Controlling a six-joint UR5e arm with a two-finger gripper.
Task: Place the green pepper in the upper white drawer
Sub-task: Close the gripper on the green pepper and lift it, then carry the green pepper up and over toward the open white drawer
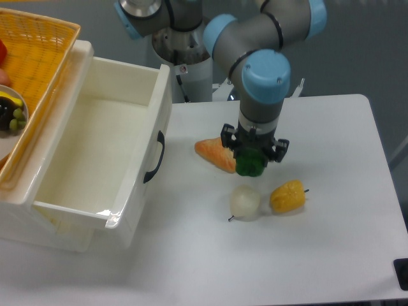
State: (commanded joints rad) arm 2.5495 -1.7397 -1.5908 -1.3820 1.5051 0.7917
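The green pepper is small, glossy and dark green. It hangs directly under my gripper, well above the middle of the white table, with the jaws closed around its top. It is lifted off the table. The fingertips are mostly hidden by the gripper body and the pepper. The upper white drawer stands pulled open at the left, its inside bare. Its curved black handle faces the gripper, about a hand's width to the gripper's left.
An orange carrot-like vegetable lies just left of the pepper, on the table well below it. A whitish round vegetable and a yellow pepper lie in front of the gripper. A yellow woven basket holding several items sits above the drawer unit.
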